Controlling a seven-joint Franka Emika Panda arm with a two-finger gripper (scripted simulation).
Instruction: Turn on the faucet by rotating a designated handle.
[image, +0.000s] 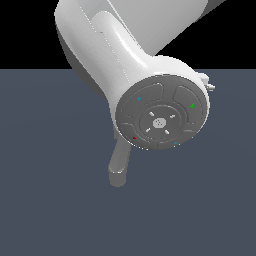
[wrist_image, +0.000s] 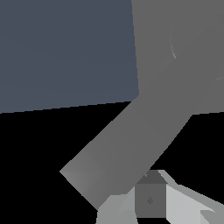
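In the wrist view the faucet (wrist_image: 179, 52) fills one side as a dull grey flat plate with a faint round hub outline. A broad grey arm (wrist_image: 127, 144) runs slantwise out from it, ending in a squared tip close to my gripper (wrist_image: 151, 201). Only part of the gripper shows at the frame edge, a dark pad among pale finger parts, so its opening is unclear. I cannot tell whether that arm is the handle or the spout. In the exterior view a thick rounded grey spout (image: 118, 167) sticks out below my wrist, and the gripper itself is hidden.
My arm's large white link and round grey flange (image: 160, 117) block most of the exterior view, hiding the rest of the faucet. A flat blue-grey floor (image: 50, 190) spreads all around, with black background above it.
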